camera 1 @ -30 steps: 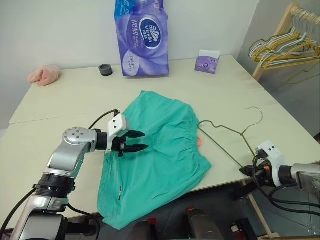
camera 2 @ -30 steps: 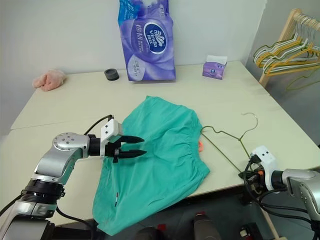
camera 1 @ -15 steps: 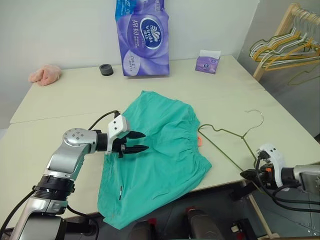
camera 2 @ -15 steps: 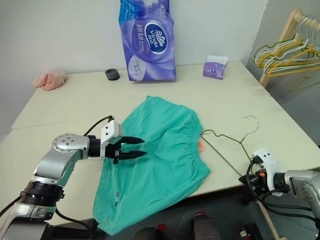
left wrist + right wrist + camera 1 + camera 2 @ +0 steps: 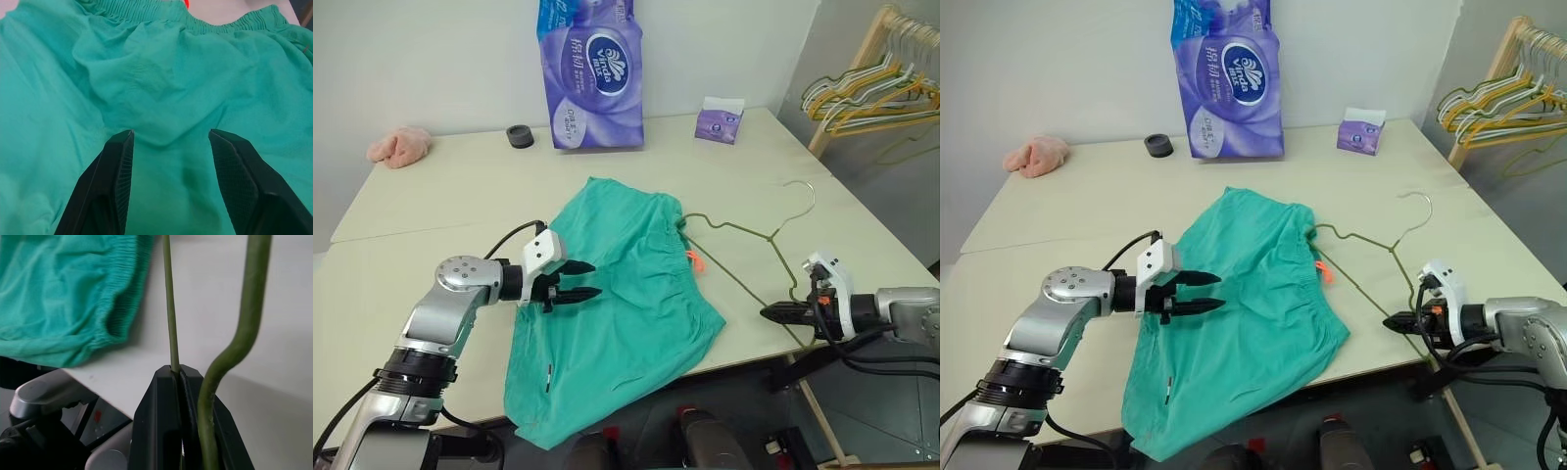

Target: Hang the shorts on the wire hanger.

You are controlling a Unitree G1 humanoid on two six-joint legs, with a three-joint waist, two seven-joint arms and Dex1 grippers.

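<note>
So the teal shorts (image 5: 626, 304) are spread flat on the cream table (image 5: 440, 201), with one leg drooping off the near edge and the gathered waistband facing the robot's right, a little orange tag (image 5: 691, 258) poking out beside it. The left gripper (image 5: 578, 281) hangs low over the left part of the fabric with its two black fingers (image 5: 116, 176) spread apart, nothing between them; the wrist view just has green cloth bunched up ahead. Over by the table's near right edge, the right gripper (image 5: 775, 312) has its fingers pinched tight on the thin olive wire hanger (image 5: 741, 235), gripping one of the lower wire runs. The hanger stretches from that grip across the table toward the waistband, its far corner just touching or overlapping the shorts' edge, hook curving away toward the back. Further back there's a purple tissue pack (image 5: 591, 73), a small purple box (image 5: 719, 122), a black ring thing (image 5: 520, 136) and a pink cloth (image 5: 399, 146). A rack of hangers (image 5: 871, 93) stands off to the right.
</note>
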